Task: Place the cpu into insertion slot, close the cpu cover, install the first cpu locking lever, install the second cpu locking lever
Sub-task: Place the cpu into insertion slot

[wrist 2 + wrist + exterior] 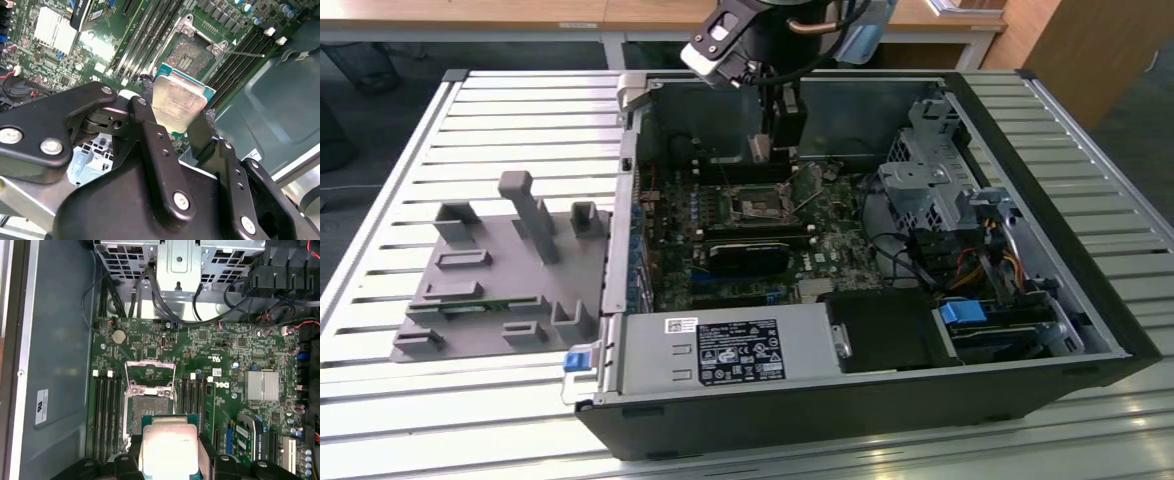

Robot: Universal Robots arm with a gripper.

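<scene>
The cpu [181, 111], a flat square chip with a pale metal top and green edge, is held upright between my gripper's [177, 100] black fingers [148, 120], which are shut on its sides. It hangs a little above the motherboard, beside the insertion slot [189, 56], which lies bare with its contacts showing. In the first wrist view the cpu [170, 450] sits just short of the slot [150, 412]. The cpu cover [150, 371] is swung open past the slot's far side. In the exterior view my gripper [771, 148] hovers over the slot [757, 204] inside the case.
The open black case [1107, 300] lies on a slatted metal table. A grey power supply box [720, 352], a black module [750, 250] and a drive cage [927, 190] with cables surround the slot. A grey fixture [494, 270] stands at the exterior view's left. A thin lever rod [246, 53] sticks out beside the slot.
</scene>
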